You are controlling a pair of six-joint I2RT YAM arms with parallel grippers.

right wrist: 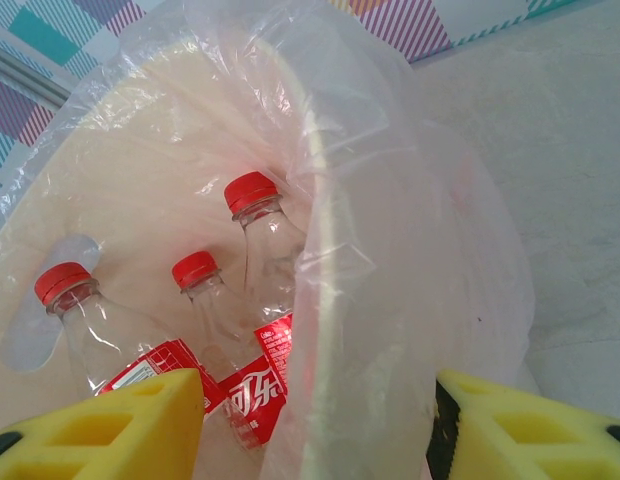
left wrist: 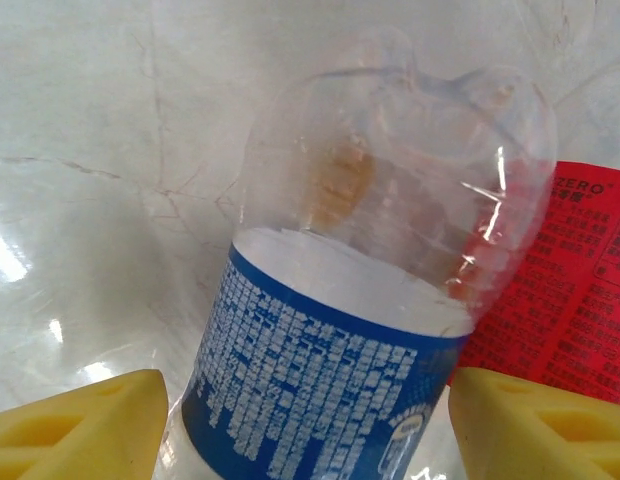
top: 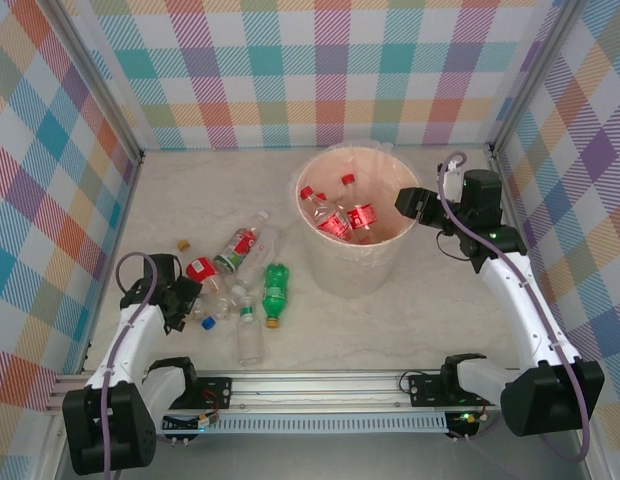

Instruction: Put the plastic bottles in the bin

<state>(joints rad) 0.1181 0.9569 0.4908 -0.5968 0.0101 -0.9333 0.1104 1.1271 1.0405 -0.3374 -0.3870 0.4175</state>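
Clear, blue-labelled plastic bottle (left wrist: pixel 390 230) lies on the table (left wrist: pixel 90 150) between the parted left fingers (left wrist: pixel 80 425): grasping step; next they must close, then lift. Right fingers (right wrist: pixel 100 425), parted, straddle the round peach bin (right wrist: pixel 320 200)'s rim.

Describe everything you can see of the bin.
The bin is a large round pale peach-cream bucket, plastic by its look, standing upright mid-table. A clear liner is draped over its rim. Inside lean three red-capped bottles, clear with red labels. The right claw straddles its right rim, fingers apart; contact cannot be told. The green bottle lies to its left, not touching.
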